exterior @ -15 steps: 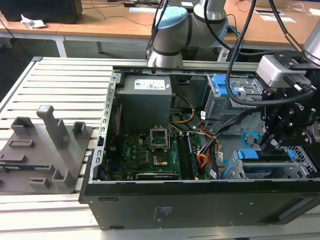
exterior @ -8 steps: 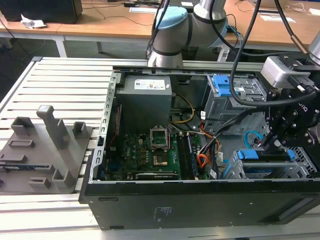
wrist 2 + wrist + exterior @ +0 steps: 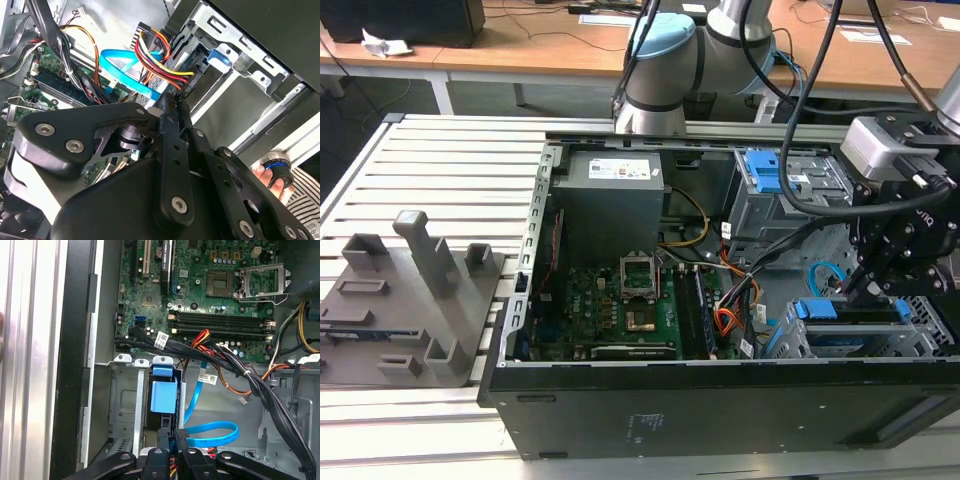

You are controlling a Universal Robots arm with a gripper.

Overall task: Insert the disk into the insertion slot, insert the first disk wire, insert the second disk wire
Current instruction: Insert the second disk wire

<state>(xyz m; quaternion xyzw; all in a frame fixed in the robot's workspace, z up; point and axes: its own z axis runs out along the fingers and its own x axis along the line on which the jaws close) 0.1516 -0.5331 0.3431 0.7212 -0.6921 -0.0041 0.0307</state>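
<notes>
The disk [image 3: 164, 396] lies in the insertion slot [image 3: 120, 405] at the case's corner on the exterior view's right, its blue carrier [image 3: 850, 310] showing. My gripper [image 3: 172, 437] hangs right behind the disk, and its fingers [image 3: 170, 125] stand close together around a small dark plug at the end of the second disk wire [image 3: 212, 434], the light-blue flat cable [image 3: 120, 70] that loops off beside it. The first disk wire [image 3: 160, 57], a red, yellow and black bundle, runs to the disk's rear edge just past my gripper [image 3: 175, 102]. In the exterior view my gripper [image 3: 865, 285] is over the bay.
Thick black cables [image 3: 260, 390] cross the case beside the bay. The grey upper cage with blue tabs [image 3: 765, 175] stands behind it, the motherboard [image 3: 620, 300] to the exterior view's left. A grey fixture plate [image 3: 410, 300] lies outside the case. A hand [image 3: 260, 172] holds a small device near the case.
</notes>
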